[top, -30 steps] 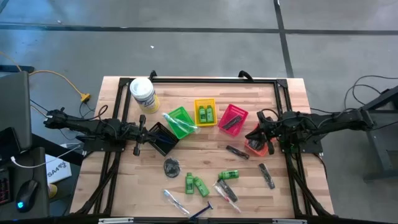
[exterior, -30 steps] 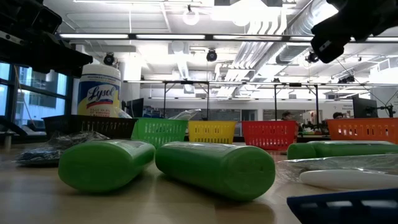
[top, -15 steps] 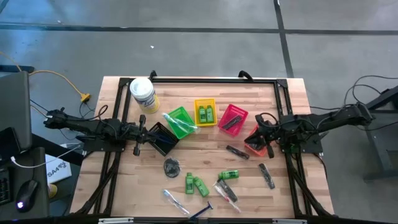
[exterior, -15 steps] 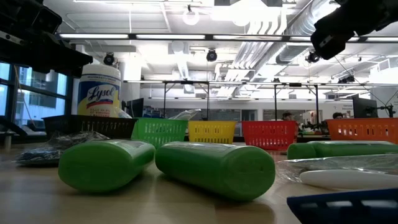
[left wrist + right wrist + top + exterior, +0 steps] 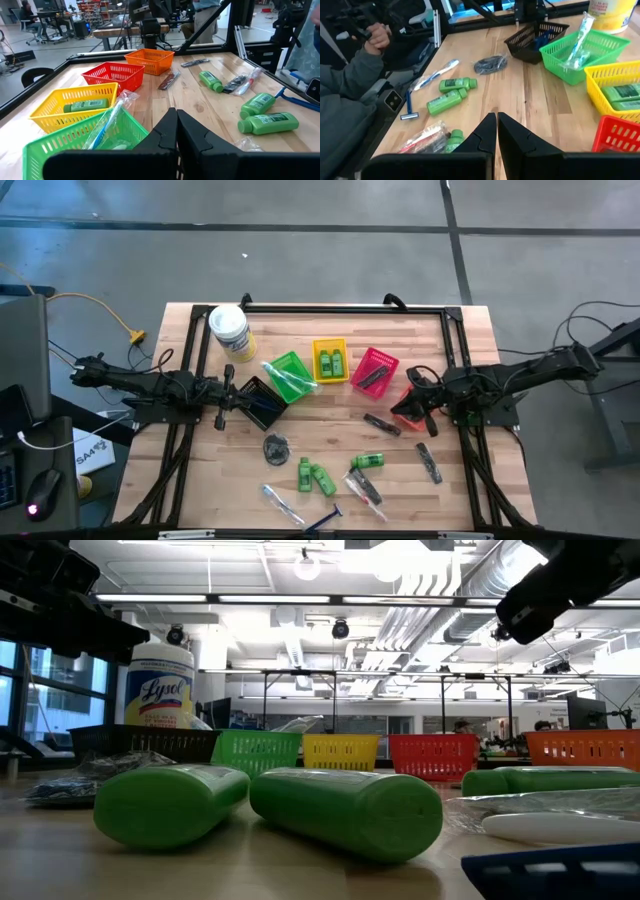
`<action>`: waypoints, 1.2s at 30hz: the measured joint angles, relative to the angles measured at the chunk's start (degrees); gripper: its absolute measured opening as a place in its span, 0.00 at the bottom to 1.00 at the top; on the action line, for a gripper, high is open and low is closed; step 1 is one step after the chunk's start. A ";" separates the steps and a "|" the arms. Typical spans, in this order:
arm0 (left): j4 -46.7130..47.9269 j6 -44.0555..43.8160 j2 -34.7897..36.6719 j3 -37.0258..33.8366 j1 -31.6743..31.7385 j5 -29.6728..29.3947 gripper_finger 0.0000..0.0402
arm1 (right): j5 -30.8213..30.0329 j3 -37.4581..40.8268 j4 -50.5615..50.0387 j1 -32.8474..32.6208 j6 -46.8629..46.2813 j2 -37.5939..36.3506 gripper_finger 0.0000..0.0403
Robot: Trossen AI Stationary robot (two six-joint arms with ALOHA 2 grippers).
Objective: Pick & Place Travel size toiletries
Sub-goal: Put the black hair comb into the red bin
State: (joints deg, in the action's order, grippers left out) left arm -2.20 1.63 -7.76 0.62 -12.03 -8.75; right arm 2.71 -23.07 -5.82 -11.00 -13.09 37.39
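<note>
Loose toiletries lie flat on the near half of the table: green mini bottles (image 5: 305, 473) (image 5: 322, 478) (image 5: 368, 462), black combs (image 5: 381, 424) (image 5: 428, 462), a dark coiled bundle (image 5: 276, 446), wrapped toothbrushes (image 5: 280, 502) (image 5: 362, 488) and a blue razor (image 5: 325, 518). My right gripper (image 5: 496, 127) is shut and empty, hovering above the orange basket (image 5: 408, 410). My left gripper (image 5: 176, 126) is shut and empty, waiting beside the black basket (image 5: 262, 402). In the right wrist view the bottles (image 5: 447, 102) and the bundle (image 5: 490, 64) lie ahead.
Green (image 5: 288, 375), yellow (image 5: 331, 360) and red (image 5: 374, 371) baskets stand in a row and hold some items. A white tub (image 5: 229, 330) stands at the far left corner. A black frame (image 5: 345, 310) borders the table. A person's sleeve (image 5: 350, 75) shows at the near edge.
My right gripper has drifted slightly toward the table's near edge, staying above the orange basket. Its fingers stay as they were. The toiletries have kept still.
</note>
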 joint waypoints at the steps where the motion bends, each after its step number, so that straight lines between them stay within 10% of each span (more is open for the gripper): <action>1: 0.00 0.00 0.00 0.00 0.01 0.00 0.00 | -0.01 0.00 0.00 0.00 0.01 0.31 0.02; 36: 0.04 0.61 -0.01 0.00 0.02 0.42 0.00 | -1.01 0.00 0.00 0.01 1.34 2.27 0.02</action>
State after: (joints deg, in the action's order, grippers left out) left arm -2.15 2.24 -7.77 0.62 -12.01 -8.34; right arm 1.70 -23.07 -5.82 -10.99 -11.75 39.66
